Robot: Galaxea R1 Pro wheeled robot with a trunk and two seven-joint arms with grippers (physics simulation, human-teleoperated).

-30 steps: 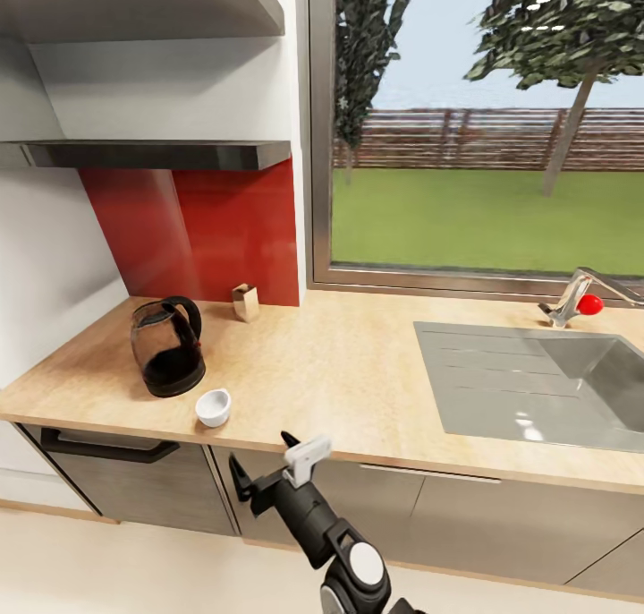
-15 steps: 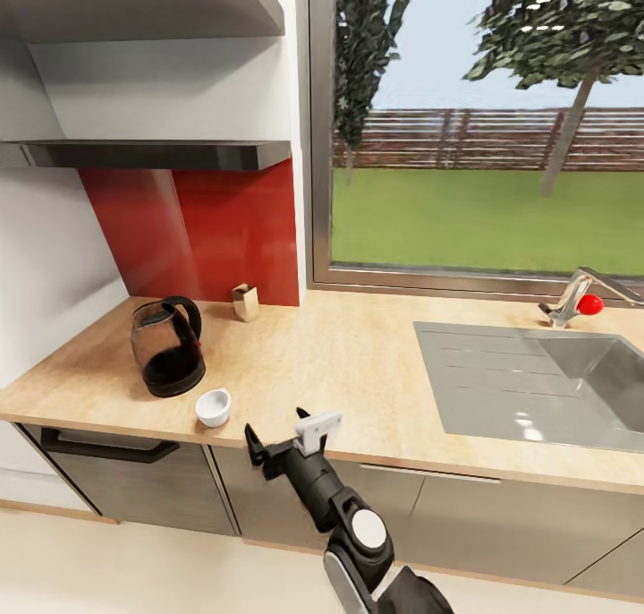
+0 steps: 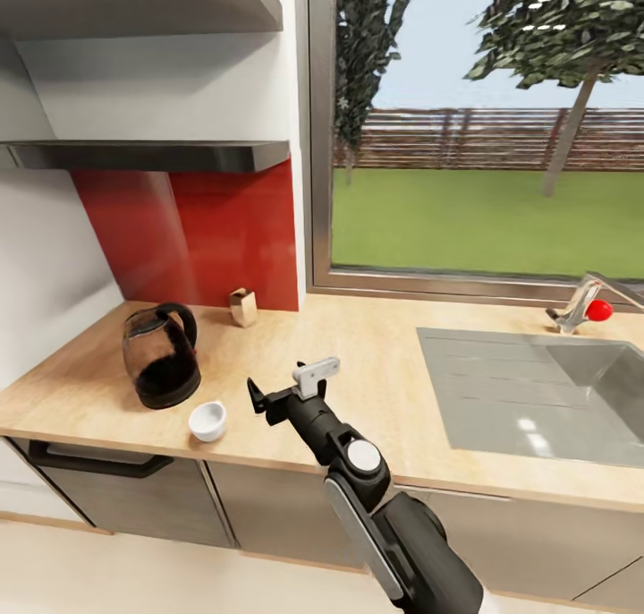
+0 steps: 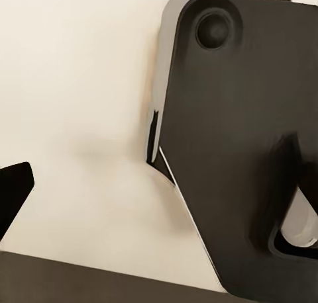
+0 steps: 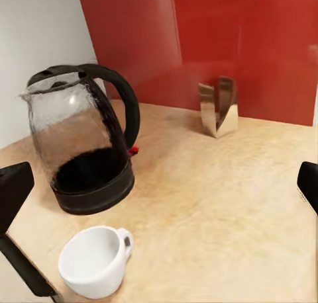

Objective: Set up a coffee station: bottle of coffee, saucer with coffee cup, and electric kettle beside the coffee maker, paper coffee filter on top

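One open hand [image 3: 284, 390] above countertop [image 3: 376, 363]

R arm reaches fwd and up-left, wrist bent. R gripper [image 3: 279, 388] spread wide, holding nothing, fingertips [image 5: 13, 187] well apart.

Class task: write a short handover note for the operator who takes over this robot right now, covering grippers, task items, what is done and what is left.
Right gripper: open, empty, over the kitchen countertop, pointing toward the back of the counter.
Left gripper: cannot tell its state.
Electric kettle stands behind the cup; paper coffee filter stands by the red backsplash.
Done: nothing visibly completed.
Left: every placement step.
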